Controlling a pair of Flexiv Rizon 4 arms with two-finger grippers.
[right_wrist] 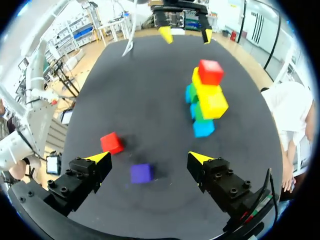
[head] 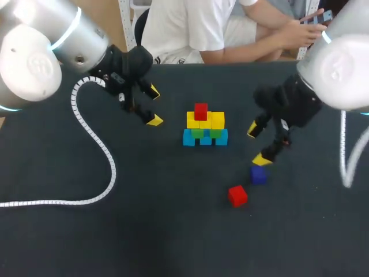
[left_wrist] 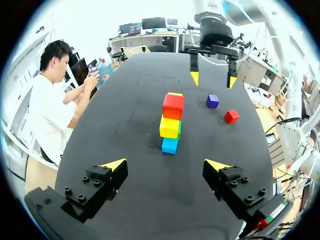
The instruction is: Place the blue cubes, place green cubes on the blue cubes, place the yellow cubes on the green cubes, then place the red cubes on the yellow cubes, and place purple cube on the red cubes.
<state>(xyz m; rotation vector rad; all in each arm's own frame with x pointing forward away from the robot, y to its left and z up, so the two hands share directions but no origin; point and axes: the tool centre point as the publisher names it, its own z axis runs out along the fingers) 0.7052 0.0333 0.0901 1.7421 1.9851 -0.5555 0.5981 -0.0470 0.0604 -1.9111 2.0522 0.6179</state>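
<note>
A stack of cubes (head: 205, 129) stands mid-table: blue cubes at the base, green cubes on them, yellow cubes above, and one red cube (head: 200, 111) on top. A loose purple cube (head: 258, 175) and a loose red cube (head: 237, 195) lie to the stack's front right. My right gripper (head: 257, 143) hangs open just above and behind the purple cube (right_wrist: 141, 173), which lies below its fingers. My left gripper (head: 154, 105) is open and empty, left of the stack (left_wrist: 171, 123). The left wrist view shows the right gripper (left_wrist: 212, 78) beyond the stack.
A white coiled cable (head: 92, 150) trails from my left arm across the left half of the dark table (head: 144, 231). A person sits behind the table's far edge, not reaching over it.
</note>
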